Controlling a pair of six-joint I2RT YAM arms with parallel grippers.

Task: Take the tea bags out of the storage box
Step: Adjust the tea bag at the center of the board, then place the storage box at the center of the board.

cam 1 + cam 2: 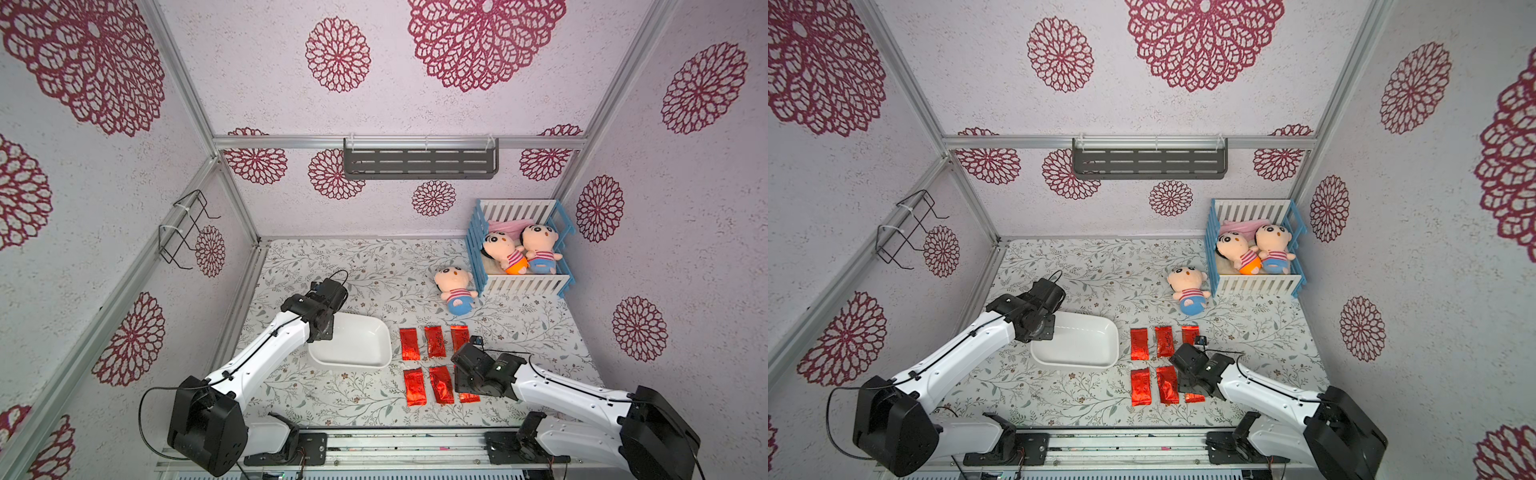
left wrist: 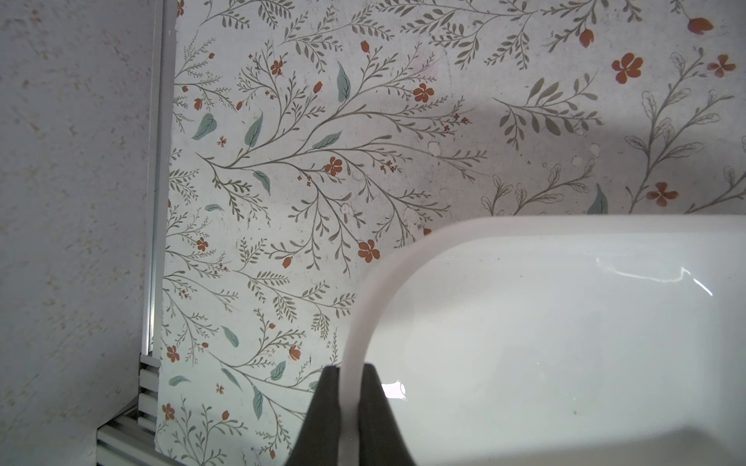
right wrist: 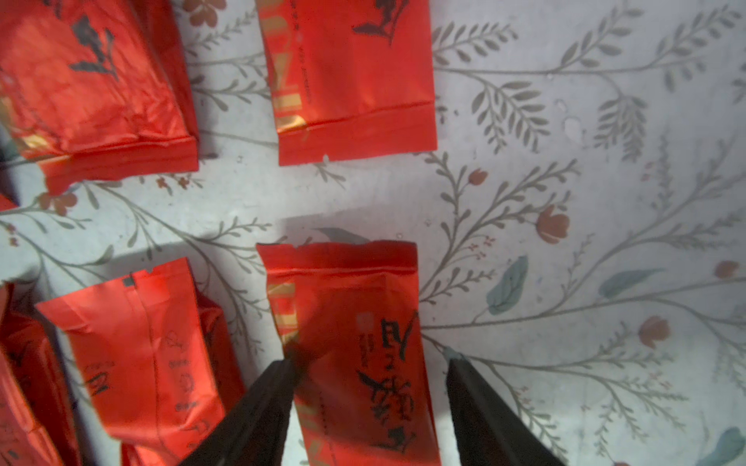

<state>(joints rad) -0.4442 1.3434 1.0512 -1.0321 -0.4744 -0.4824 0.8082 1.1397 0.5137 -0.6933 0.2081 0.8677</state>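
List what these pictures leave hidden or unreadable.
Sixth tea bag: top views, mostly under the right gripper.
Left gripper tips: top views, hidden by its own wrist; only the wrist view shows them on the box rim.
Tea-bag print: top views, too small.
Most of the box: left wrist view, cut off by the edges.

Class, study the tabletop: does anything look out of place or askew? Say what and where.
One plush doll lies on the table beside the toy crib, while two dolls are inside it. The tea bags lie in tidy rows; nothing looks spilled.
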